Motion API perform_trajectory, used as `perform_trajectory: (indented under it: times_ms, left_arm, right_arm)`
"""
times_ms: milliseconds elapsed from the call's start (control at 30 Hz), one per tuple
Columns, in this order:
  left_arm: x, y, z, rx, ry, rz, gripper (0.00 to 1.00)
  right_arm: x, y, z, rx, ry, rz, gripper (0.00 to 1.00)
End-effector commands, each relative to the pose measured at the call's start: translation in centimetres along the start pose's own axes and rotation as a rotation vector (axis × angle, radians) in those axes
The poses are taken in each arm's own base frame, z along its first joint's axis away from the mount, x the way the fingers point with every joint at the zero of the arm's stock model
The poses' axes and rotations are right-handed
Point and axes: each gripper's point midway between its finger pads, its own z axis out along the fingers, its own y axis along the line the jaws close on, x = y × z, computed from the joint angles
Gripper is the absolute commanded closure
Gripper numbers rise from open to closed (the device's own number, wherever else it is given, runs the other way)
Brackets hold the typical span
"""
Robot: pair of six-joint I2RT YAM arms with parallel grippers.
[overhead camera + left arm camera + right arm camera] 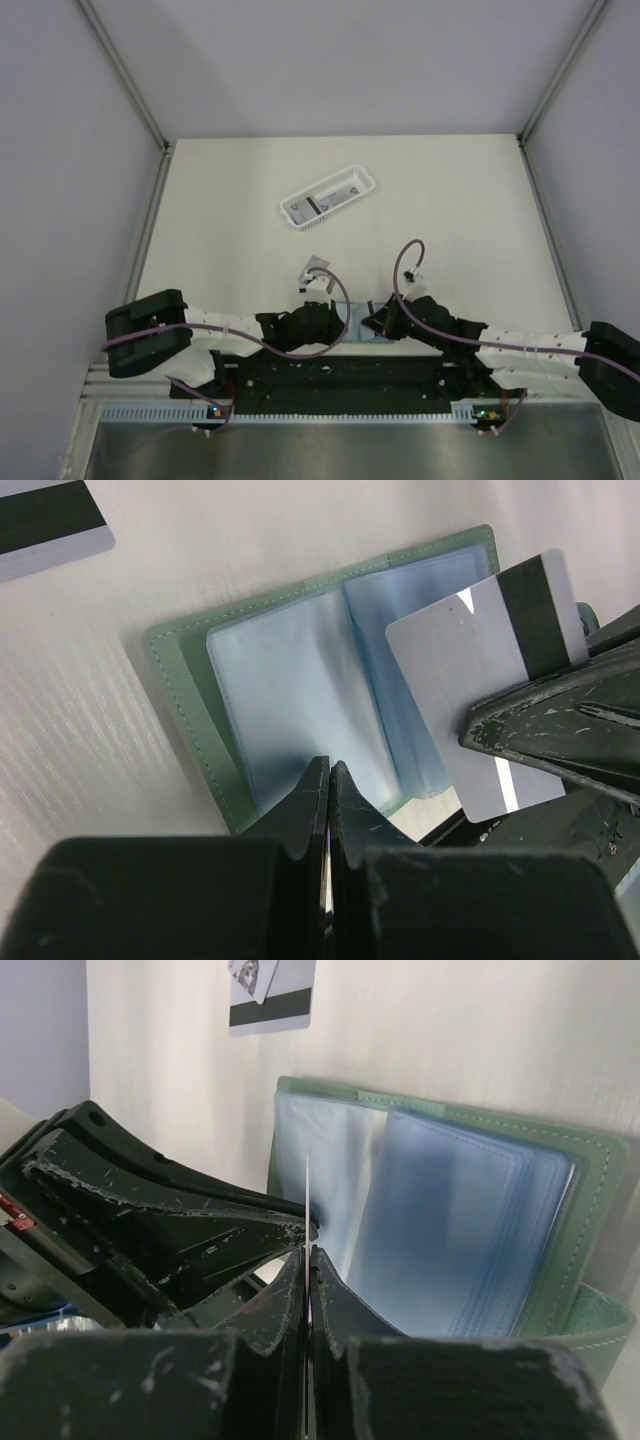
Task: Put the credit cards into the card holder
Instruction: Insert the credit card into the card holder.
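Observation:
The sage-green card holder [190, 695] lies open on the table with its pale blue leaves up; it also shows in the right wrist view [590, 1190] and as a sliver between the arms [353, 327]. My left gripper [330, 767] is shut, its tips pinched at the near edge of the holder's left leaf. My right gripper [308, 1250] is shut on a grey credit card [465, 670] with a black stripe, held edge-on [307, 1190] over the holder's right side. Another striped card [318, 268] lies on the table beyond the holder [270, 1005].
A white slotted basket [327, 198] stands farther back, with cards inside. The two grippers [335, 322] [372, 322] sit close together at the near table edge. Grey walls rise on both sides.

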Motion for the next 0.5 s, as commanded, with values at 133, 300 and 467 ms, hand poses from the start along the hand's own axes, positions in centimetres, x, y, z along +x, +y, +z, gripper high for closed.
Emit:
perform_trajectory:
  times_ms: [133, 300, 467]
  left_arm:
    - [0.7, 0.6, -0.3, -0.005, 0.029, 0.004, 1.00]
    - [0.8, 0.6, -0.3, -0.005, 0.029, 0.004, 1.00]
    - [0.7, 0.6, -0.4, -0.004, 0.028, 0.002, 1.00]
  right_arm:
    - [0.4, 0.0, 0.6, -0.006, 0.014, 0.068, 1.00]
    - [1.0, -1.0, 0.6, 0.026, 0.034, 0.084, 1.00]
    - [1.6, -2.1, 0.5, 0.069, 0.049, 0.103, 1.00]
